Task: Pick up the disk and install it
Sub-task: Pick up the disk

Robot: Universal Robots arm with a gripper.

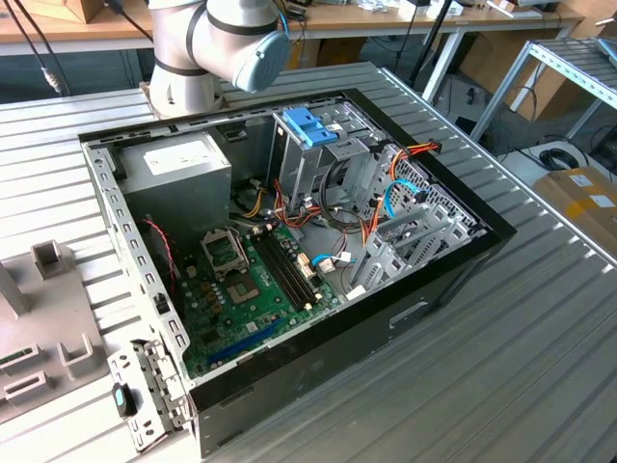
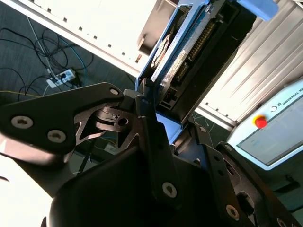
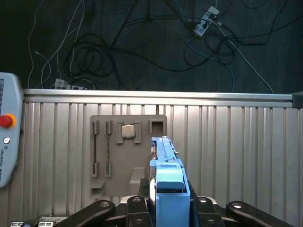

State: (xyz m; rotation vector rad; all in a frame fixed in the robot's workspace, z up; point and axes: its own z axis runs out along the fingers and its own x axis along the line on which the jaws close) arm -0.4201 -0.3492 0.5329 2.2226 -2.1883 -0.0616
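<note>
Teach pendant [image 3: 5,137]: off to one side of the jaws, well apart.
Grey fixture tray [image 3: 128,156]: on the ribbed table [image 3: 236,151], beyond the jaws.
Disk [image 3: 169,182]: edge-on between the jaws, blue rail outermost.
Gripper [image 3: 169,208]: jaws clamped on the disk.

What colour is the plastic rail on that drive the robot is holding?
Bright blue, clearest in the first wrist view, on the disk.
</note>
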